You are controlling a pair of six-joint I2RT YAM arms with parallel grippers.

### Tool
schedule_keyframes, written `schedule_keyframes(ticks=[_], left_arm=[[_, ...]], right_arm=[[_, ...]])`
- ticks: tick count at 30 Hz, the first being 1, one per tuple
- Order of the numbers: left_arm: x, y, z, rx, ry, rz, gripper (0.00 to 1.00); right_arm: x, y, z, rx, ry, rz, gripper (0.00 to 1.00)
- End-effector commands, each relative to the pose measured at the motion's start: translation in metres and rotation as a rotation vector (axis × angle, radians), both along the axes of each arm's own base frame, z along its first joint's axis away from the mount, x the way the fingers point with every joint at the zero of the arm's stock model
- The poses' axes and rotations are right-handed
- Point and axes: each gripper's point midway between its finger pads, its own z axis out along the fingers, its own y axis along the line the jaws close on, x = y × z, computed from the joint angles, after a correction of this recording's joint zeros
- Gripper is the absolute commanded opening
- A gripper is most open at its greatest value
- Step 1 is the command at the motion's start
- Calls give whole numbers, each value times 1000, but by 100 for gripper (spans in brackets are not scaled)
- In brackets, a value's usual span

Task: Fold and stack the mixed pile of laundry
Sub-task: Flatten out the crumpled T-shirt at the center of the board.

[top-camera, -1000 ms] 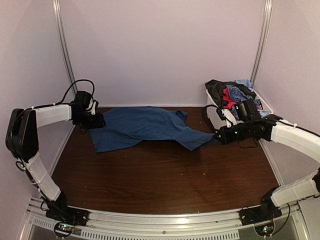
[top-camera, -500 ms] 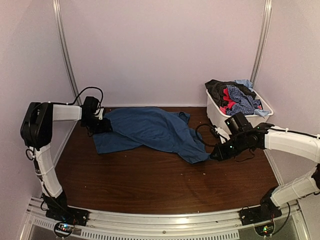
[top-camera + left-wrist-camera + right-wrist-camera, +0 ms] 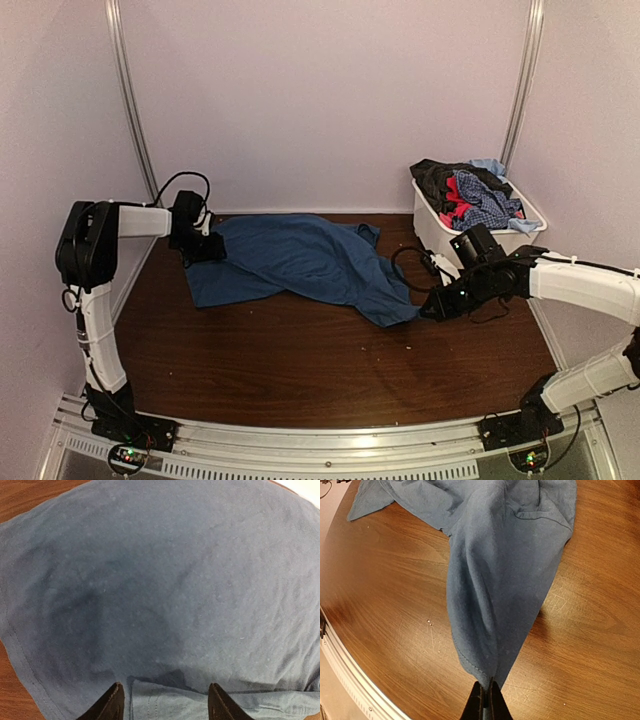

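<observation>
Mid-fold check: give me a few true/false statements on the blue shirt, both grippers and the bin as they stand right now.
1. The right gripper is shut on an edge of the dark-blue T-shirt. True.
2. The left gripper is clamped shut. False: its fingers stand apart over the shirt, with a fold of cloth between them.
3. The white bin is empty. False: clothes are heaped in it.
4. The T-shirt lies on the table, outside the bin. True.
5. The T-shirt is folded into a neat rectangle. False: it lies spread out and wrinkled.
</observation>
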Motion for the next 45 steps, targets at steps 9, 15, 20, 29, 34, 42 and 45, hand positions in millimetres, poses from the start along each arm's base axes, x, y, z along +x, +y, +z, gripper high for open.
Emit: schedule_keyframes(ticks=[9,15,20,29,34,42,45], left_arm=[[12,6,-17,-11,13,33,51],[13,-2,-15,-54,7,17,32],[17,-5,-13,-68,-7,9,13],[24,-1,48,-60,-125,19,0],[20,3,148,-84,-317,37,0],[-16,18,342,-101,-675,66,0],[-36,22,402,-114,-798,69,0]], right_arm=[[-2,0,0,1,3,-1,0],[-1,-1,2,-2,-3,-3,0],[-2,-2,1,-5,-2,-4,0],[27,-7,41,-21,-147,-71,0],[86,-11,159,16,-439,-149,0],[145,-39,346,47,-833,-288,0],[150,-43,398,71,-940,-302,0]])
